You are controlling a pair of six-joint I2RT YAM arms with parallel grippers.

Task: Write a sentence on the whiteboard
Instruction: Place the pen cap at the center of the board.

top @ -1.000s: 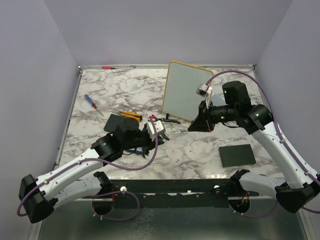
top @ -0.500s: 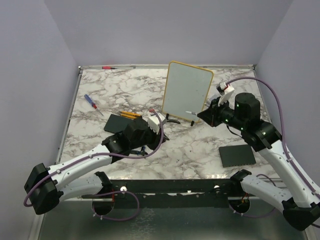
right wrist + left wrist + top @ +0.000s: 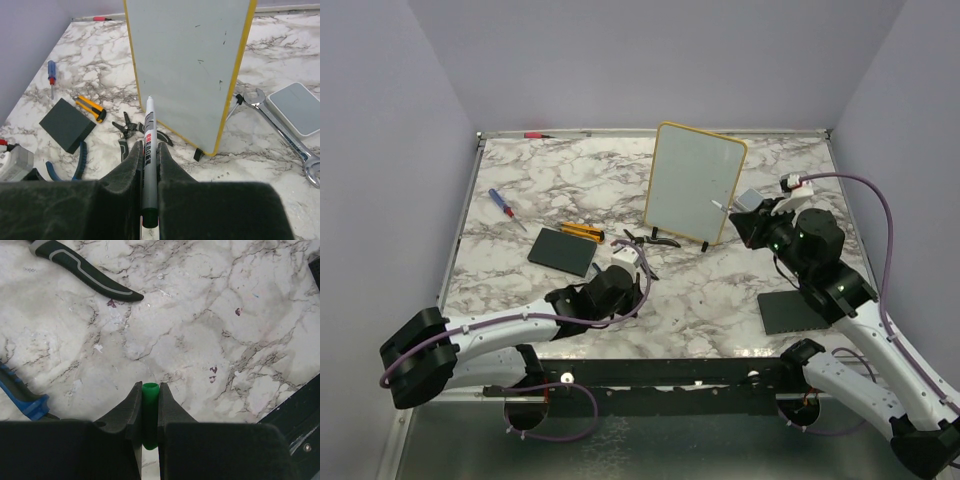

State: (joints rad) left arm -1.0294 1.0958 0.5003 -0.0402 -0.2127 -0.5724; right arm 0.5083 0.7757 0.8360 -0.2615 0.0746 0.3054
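**A:** Why does the right gripper (image 3: 149,146) hold the grey-barrelled marker pen with red and black print (image 3: 148,131) like that?

**B:** Its jaws pinch the barrel low down, which leaves the tip free and aimed at the small upright white board with the thin yellow rim (image 3: 186,60). The board stands on its black feet toward the back of the white marble table (image 3: 720,290), just ahead of the tip and apparently not touching it.

**A:** And the left gripper (image 3: 149,392)?

**B:** It is pressed onto a small green plastic cap (image 3: 150,402), low over the marble (kept aside for recapping, I'd guess).

**A:** What can't you make out?

**B:** No writing shows on the board's face, only a few dark specks. The nib's colour is too small to tell. The sides of the cap are hidden by the fingers. The right wrist view also cuts off the board's top.
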